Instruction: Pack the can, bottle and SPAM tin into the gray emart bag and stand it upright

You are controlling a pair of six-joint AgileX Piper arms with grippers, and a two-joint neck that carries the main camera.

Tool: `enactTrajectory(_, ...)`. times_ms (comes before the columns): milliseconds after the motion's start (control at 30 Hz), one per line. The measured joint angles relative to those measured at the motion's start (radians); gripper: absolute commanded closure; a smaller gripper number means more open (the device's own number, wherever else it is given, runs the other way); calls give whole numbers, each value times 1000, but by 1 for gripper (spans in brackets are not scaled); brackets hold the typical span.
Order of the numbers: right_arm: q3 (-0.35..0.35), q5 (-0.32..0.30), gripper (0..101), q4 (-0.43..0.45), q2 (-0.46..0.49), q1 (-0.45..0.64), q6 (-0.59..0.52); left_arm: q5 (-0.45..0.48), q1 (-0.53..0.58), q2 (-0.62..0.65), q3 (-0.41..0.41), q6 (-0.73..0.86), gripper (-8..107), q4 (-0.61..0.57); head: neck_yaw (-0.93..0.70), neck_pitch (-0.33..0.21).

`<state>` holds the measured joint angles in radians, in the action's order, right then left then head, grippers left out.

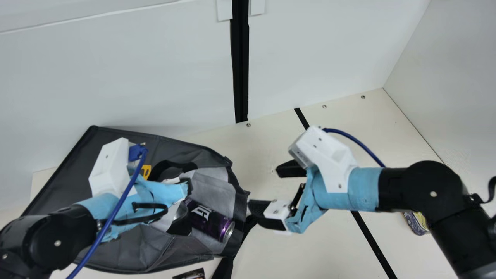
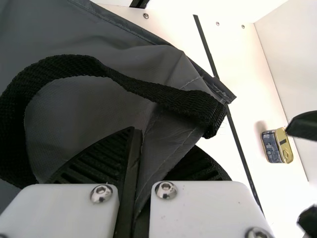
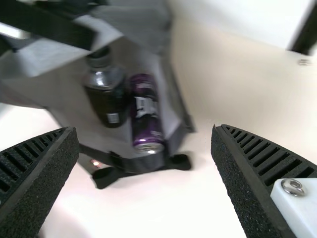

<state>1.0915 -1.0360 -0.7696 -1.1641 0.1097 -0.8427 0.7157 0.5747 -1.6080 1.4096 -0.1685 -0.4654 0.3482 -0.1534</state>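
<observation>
So the left gripper (image 1: 188,186) has its ribbed fingers closed on a fold of the gray emart bag (image 1: 68,170), and the right gripper (image 1: 263,189) is sitting wide with nothing between its fingers. The can (image 1: 211,221) is in the bag: shiny purple cylinder, bare metal rim, big white lettering. Right beside it in there is the bottle (image 3: 106,94), dark and glossy, round shoulders, black cap. Both have their bottom ends towards the bag's mouth.

The bag itself is smooth, creased fabric with stitched seams, lying over at the tabletop's left side by the back edge, mouth facing the middle. There's a bit of yellow print on it, and the handle (image 2: 74,64) is coarse black webbing. The SPAM tin (image 2: 277,145) is outside, near the tabletop's right edge: rounded-corner metal, pull ring, blue and yellow label. Beyond that, a black stripe (image 1: 372,240) crosses the cream tabletop (image 1: 321,248), and smooth white panels (image 1: 116,77) stand along the back edge.
</observation>
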Motion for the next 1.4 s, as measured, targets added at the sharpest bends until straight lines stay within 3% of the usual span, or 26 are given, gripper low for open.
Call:
enactTrajectory(633,64,41,6,323,89,120,248,0,0,0,0,0,107,0,0,0)
enactTrajectory(1400,134,-43,6,644,168,204,520,0,0,0,0,0,107,0,-2,0)
